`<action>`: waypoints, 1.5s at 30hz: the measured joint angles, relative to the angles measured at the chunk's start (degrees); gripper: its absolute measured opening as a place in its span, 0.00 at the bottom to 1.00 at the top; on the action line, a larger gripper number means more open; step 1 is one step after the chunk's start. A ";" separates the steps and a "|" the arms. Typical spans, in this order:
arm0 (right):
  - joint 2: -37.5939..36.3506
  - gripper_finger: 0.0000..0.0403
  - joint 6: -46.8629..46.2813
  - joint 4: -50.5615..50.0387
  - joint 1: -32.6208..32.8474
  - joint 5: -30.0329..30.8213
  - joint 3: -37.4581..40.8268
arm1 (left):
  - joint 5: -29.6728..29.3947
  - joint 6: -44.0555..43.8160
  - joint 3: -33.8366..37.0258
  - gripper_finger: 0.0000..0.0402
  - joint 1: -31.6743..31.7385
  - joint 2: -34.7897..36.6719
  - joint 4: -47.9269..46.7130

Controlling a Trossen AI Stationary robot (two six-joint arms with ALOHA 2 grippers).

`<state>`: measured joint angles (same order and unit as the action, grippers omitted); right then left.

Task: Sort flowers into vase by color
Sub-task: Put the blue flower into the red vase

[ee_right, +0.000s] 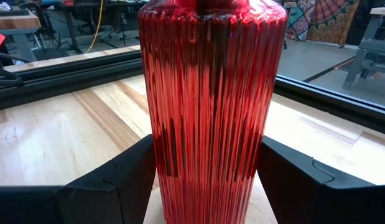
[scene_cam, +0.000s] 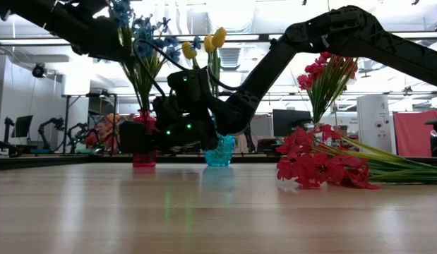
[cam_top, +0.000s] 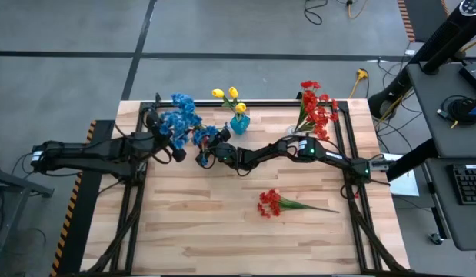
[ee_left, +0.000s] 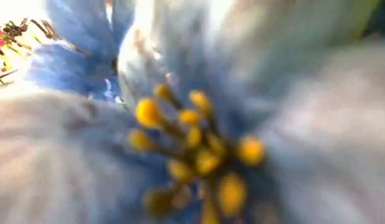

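Blue petals (ee_left: 86, 56) with yellow stamens, blurred and filling the left wrist view. Same blue flowers (cam_top: 180, 119) standing in a ribbed red vase (ee_right: 211, 112) at the back left of the wooden table (cam_top: 222, 238), stems down inside the neck, blooms spread above it.

Right claw (ee_right: 208, 168) clamped around the red vase low down, one dark finger (ee_right: 117, 180) pressed to each side, arm stretched in from the right edge of the table.

Left claw (cam_top: 172, 146) just beside the red vase, up among the blue blooms, on the side away from the right arm. Cannot tell whether open or closed: fingers hidden by petals.

Right of the red vase, close by: teal vase (cam_top: 239, 123) with yellow tulips (cam_top: 228, 95), upright. Farther right along the same back edge: bunch of red flowers (cam_top: 316, 108) standing upright, container not clear.

Well apart from the red vase, toward the front and right: one red spray (cam_top: 270, 203) lying flat on the wood, blooms pointing toward the red vase's side, green stem trailing away from it.
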<state>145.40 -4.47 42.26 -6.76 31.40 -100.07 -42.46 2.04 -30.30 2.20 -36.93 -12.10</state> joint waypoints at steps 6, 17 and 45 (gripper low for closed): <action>0.00 0.61 0.00 0.00 -0.01 0.00 0.00 | 0.02 0.37 -0.02 0.58 -0.22 2.94 -1.91; 0.00 0.61 0.00 0.00 0.00 -0.01 0.00 | 4.18 0.38 -0.04 0.58 -0.22 6.59 -4.49; 0.00 0.61 0.20 0.00 -0.02 -0.11 0.00 | 2.45 -1.11 -0.04 0.01 -0.12 0.49 -0.78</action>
<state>145.40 -4.27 42.26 -6.78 31.29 -100.07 -40.01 0.93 -30.35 2.08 -36.44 -12.87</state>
